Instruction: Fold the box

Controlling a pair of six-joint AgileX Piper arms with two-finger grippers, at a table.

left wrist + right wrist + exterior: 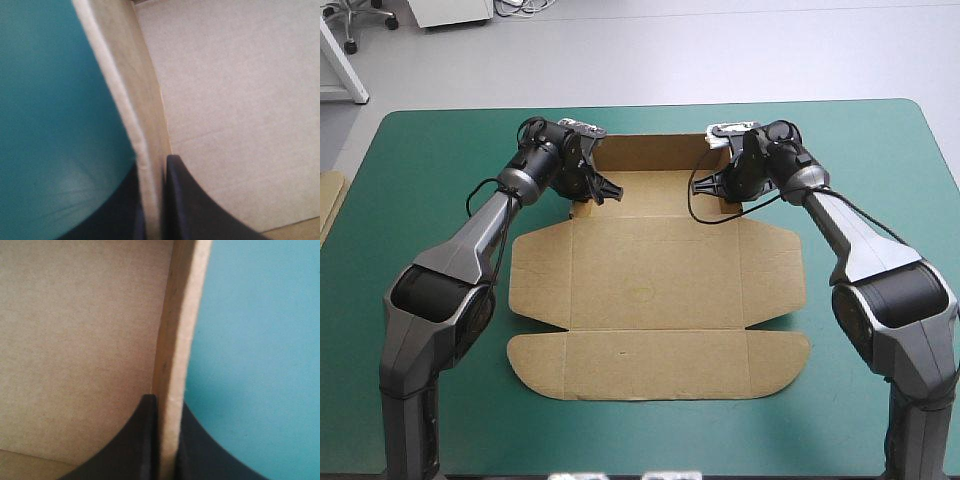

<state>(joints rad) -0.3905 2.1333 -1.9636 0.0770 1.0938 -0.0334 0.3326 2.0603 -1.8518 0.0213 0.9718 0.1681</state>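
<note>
**Work surface.** The table [420,170] carries a teal-green cover that lies smooth, and its far edge runs near the top of the high view. Grey floor shows beyond that edge. An edge of more brown board [328,205] lies at the table's left edge, well apart from the work.

**Workpiece.** The box [655,270] sits at the table's middle, toward the far edge. Its near panels and rounded side flaps lie flat on the cover. At the far end, the rear wall stands upright, with a short side wall raised at each end.

**Left gripper** [603,190]. It stands at the far left corner of the box. In the left wrist view the black fingers [187,200] are all but closed, clamping the left side wall [145,125] between them. Teal-green cover [50,100] lies on the outer side and the box's inner board on the other.

**Right gripper** [708,185]. It stands at the far right corner. Its fingers [142,440] pinch the right side wall [182,315] the same way, with cover [260,340] outside and board inside.
</note>
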